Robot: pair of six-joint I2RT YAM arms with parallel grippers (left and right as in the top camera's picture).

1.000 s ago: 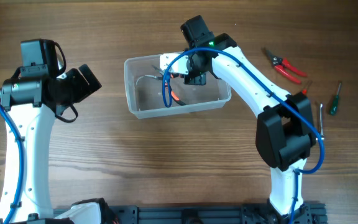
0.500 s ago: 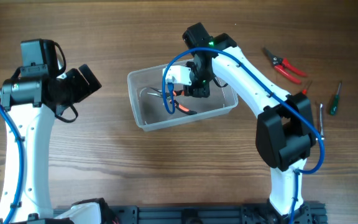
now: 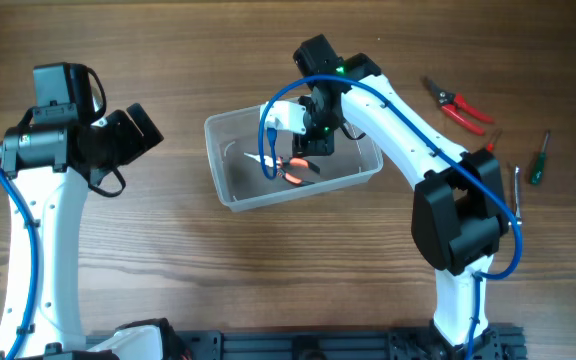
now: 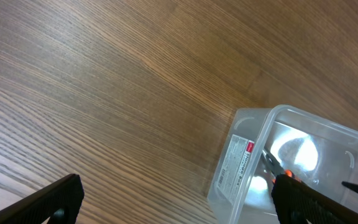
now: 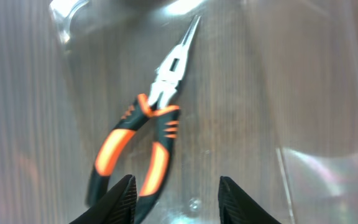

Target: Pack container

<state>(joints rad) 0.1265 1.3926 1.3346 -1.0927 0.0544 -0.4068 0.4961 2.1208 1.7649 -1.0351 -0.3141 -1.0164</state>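
**Item: container** (image 3: 230, 190). Clear, colourless plastic tub, rectangular with rounded corners and a raised rim, walls glossy. One end wall bore a white printed label (image 4: 236, 163). It stood mouth up on the worktop (image 3: 268, 270), just toward 12 o'clock from centre in the overhead view. Its long axis lay close to the 9–3 line, with the right end tipped slightly toward 2 o'clock.

**Contents:** needle-nose pliers (image 3: 293, 170) lay flat on the tub floor. They had a tapered bright metal nose and curved, ribbed handles in orange and black. In the overhead view the nose pointed toward 9–10 o'clock. In the right wrist view the pliers (image 5: 148, 130) ran from 1 o'clock at the nose to 7 o'clock at the handles.

**Right gripper** (image 5: 176, 193): hung over the tub interior with its jaws released and nothing between them.

**Left gripper** (image 4: 179, 205): at 9 o'clock, well apart from the tub, with its jaws spread wide and empty.

**Worktop:** brown wood grain, matt.

**Loose at 3 o'clock:** red-handled cutters (image 3: 456, 105) and a green-handled screwdriver (image 3: 539, 160).
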